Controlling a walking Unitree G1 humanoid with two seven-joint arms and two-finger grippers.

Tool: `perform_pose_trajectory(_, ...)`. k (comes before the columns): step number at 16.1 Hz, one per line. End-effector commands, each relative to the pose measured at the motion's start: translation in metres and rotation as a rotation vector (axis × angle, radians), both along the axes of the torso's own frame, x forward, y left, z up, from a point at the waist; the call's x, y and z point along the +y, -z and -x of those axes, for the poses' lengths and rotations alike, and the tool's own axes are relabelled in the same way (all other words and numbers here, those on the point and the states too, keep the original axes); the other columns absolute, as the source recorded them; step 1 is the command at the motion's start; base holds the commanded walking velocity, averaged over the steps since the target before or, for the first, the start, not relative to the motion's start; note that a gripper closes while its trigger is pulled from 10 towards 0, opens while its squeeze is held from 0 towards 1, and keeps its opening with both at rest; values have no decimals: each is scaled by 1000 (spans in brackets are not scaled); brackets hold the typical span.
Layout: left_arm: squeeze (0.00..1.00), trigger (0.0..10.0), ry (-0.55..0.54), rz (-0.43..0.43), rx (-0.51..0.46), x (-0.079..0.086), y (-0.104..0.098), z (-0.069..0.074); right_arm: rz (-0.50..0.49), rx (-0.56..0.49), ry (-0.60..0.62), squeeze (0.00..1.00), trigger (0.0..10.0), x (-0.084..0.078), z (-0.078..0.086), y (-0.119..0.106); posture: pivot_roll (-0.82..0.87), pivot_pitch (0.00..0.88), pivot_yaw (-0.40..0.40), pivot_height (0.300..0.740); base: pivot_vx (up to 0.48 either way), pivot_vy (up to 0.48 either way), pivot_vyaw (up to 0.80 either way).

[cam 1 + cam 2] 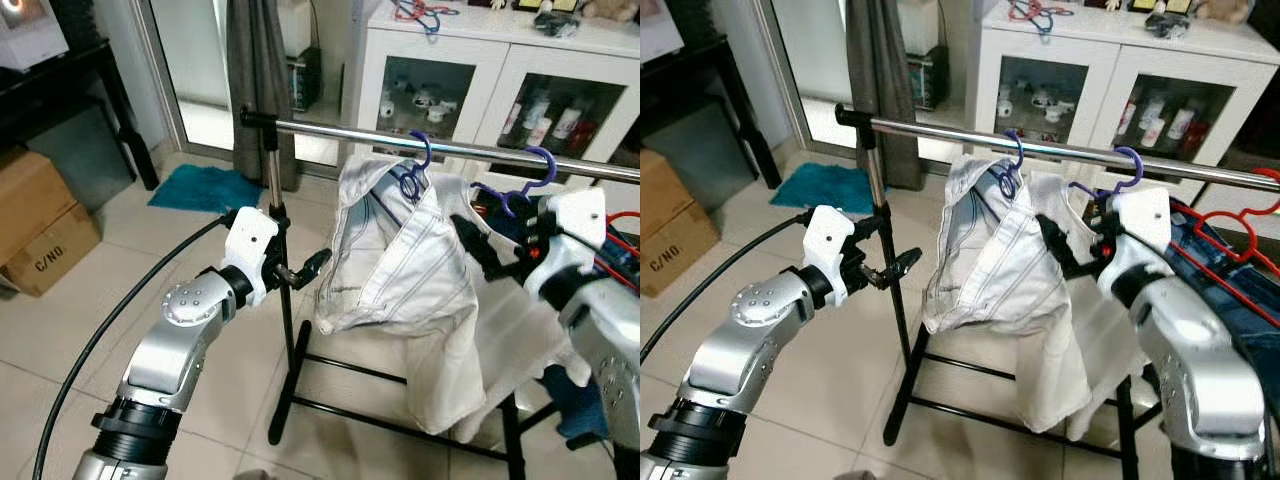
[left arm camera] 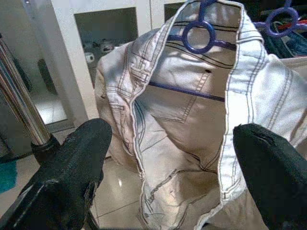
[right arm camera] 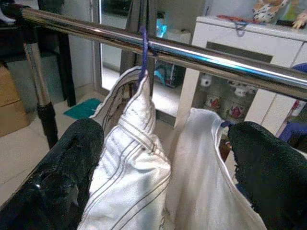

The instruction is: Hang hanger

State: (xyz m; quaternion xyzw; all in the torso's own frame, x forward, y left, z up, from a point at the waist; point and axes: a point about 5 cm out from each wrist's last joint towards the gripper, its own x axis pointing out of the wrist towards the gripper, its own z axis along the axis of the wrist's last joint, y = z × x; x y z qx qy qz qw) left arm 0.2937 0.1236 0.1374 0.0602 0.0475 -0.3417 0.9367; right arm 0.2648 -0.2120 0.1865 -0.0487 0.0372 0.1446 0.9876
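Hanger: I read the purple hanger (image 1: 420,160) as already hooked over the chrome rail (image 1: 330,130), with the pale denim garment (image 1: 395,250) draped from it; a second purple hanger (image 1: 527,180) hooks on just beside it, carrying a white garment (image 3: 201,158).
Left tool: my left tool (image 1: 305,270) sits beside the rack's black upright (image 1: 280,300), released, fingers spread, facing the denim without touching it; I judge it stands ready to steady or tug the cloth.
Right tool: my right tool (image 1: 1060,248) is up under the rail, between the two garments, fingers apart, grasping nothing I can make out; its wrist view looks straight at the hook on the rail, a good spot for checking the seat.
Why so: both arms flank the denim, so the hanging looks done or nearly done.
Rack: black feet on the pale tiled floor (image 1: 180,300); blue and red items hang at the rail's far right.
Room: a white glass-door cabinet (image 1: 450,70) behind, a teal mat (image 1: 205,188) by the sliding door, cardboard boxes (image 1: 40,225) to my left.
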Motion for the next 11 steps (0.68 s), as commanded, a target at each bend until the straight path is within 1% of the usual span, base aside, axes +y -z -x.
perform_pose_trajectory(1,129,10000,22,-3,-22,0,-5,-1,-26,28,0,1000,10000,-2,-5,-2,15,0,-7,740,0,0,0)
perform_pose_trajectory(3,133,10000,26,-8,-22,1,-5,0,-24,51,-28,1000,10000,0,-8,-3,18,0,-12,740,0,0,0)
perform_pose_trajectory(5,129,10000,30,-10,-22,1,-4,0,0,80,-47,1000,10000,0,-9,-1,21,0,-16,740,0,0,0)
perform_pose_trajectory(6,129,10000,37,-10,-21,1,-4,1,1,100,-21,1000,10000,-6,-10,-1,24,0,-22,740,0,0,0)
perform_pose_trajectory(7,129,10000,40,-9,-20,1,-4,2,-6,104,-13,1000,10000,-8,-10,-2,24,0,-22,740,0,0,0)
perform_pose_trajectory(8,129,10000,62,-5,-16,-1,-4,4,-27,108,-13,1000,10000,-12,-10,-4,21,0,-21,740,0,0,0)
perform_pose_trajectory(9,133,10000,72,-2,-14,-2,-4,4,-26,113,-22,1000,10000,-12,-9,-4,21,0,-21,740,0,0,0)
perform_pose_trajectory(11,129,10000,86,-4,-15,-3,-5,4,-61,153,-142,1000,10000,-1,-1,-4,20,0,-20,740,0,0,0)
